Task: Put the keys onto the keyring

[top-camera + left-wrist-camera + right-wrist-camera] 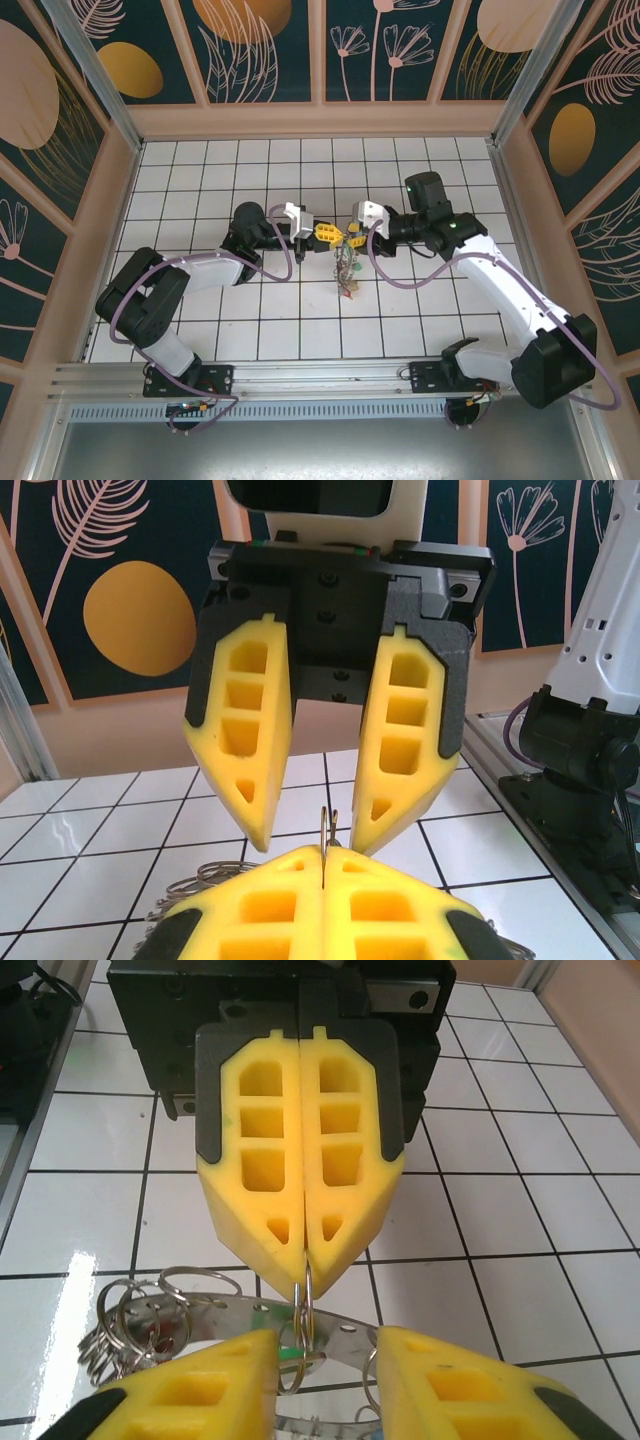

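Note:
My left gripper (322, 232) and right gripper (352, 236) meet tip to tip above the middle of the tiled floor. The left gripper (325, 852) is shut on a small wire split ring (308, 1295), which sticks out of its yellow tips. That ring hangs over the keyring (220, 1313), a flat metal band with holes that crosses below. The right gripper (325, 1336) stands open, one finger on each side of the small ring. The keys (347, 272) dangle in a bunch under the two grippers. A green tag (290, 1354) and more split rings (125, 1320) hang on the band.
White tiled floor (400, 320) surrounds the grippers. Patterned walls (320, 50) enclose it on three sides, and a metal rail (320, 375) runs along the near edge. The right arm's dark base (580, 750) stands at the right of the left wrist view.

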